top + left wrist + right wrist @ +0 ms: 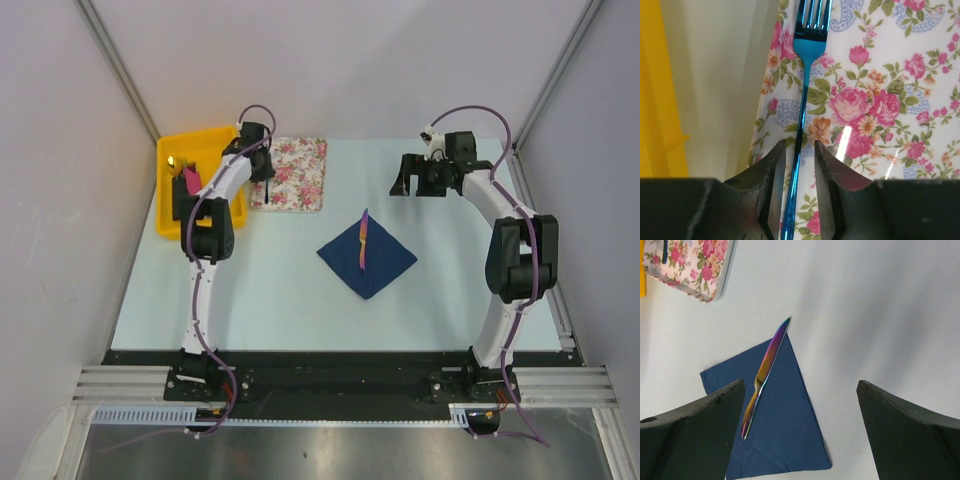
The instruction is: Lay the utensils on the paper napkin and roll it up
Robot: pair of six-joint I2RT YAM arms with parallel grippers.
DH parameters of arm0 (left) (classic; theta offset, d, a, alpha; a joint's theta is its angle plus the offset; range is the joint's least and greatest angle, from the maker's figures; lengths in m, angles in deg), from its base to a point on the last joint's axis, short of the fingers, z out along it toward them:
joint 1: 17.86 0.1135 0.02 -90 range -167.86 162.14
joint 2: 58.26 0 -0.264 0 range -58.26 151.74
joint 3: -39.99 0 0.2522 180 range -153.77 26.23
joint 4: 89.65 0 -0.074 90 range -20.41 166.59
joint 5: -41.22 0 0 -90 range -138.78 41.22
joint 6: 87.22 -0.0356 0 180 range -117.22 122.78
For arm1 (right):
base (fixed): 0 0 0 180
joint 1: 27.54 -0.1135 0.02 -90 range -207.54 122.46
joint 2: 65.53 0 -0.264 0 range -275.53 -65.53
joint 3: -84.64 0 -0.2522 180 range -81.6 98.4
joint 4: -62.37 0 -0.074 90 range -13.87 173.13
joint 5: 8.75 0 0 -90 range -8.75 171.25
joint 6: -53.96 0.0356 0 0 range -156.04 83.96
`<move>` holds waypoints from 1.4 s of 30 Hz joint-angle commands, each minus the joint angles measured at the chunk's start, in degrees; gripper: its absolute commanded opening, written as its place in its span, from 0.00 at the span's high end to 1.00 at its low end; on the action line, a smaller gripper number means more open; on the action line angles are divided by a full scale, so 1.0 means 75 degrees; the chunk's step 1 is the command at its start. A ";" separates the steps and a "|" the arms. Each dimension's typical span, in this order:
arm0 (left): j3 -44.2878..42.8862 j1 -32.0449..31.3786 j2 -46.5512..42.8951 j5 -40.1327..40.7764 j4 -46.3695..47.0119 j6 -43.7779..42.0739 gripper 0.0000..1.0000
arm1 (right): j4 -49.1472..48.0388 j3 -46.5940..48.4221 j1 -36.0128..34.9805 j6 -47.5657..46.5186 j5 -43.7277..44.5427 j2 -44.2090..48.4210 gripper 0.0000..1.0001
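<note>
A shiny blue fork [802, 95] lies on the floral mat [880, 100], tines pointing away from me. My left gripper [800, 150] is low over the mat with its jaws straddling the fork's handle; a narrow gap shows on each side, and it is closing. The dark blue paper napkin [366, 265] lies as a diamond mid-table. An iridescent orange-purple knife [762, 377] rests on the napkin [785, 425], its tip overhanging the far corner. My right gripper [801, 385] hangs wide open and empty above the table, back right of the napkin.
A yellow bin [178, 220] stands at the back left beside the floral mat [298, 172], with pink and black blocks [190, 181] inside. The left arm reaches over the bin's right edge. Grey walls close in both sides of the table.
</note>
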 commanded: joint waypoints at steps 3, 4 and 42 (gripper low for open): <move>-0.0599 0.0083 0.0274 -0.0252 -0.0163 0.0256 0.72 | 0.0051 0.0535 0.0001 -0.0184 0.0236 -0.0179 0.00; -0.0658 0.0072 0.0356 -0.0276 -0.0233 0.0256 0.77 | 0.0051 0.0570 0.0001 -0.0184 0.0294 -0.0190 0.00; 0.2550 -0.2095 -0.3814 -0.0311 0.0774 0.0653 1.00 | 0.0379 -0.0167 0.1254 0.0554 -0.1111 0.0641 0.00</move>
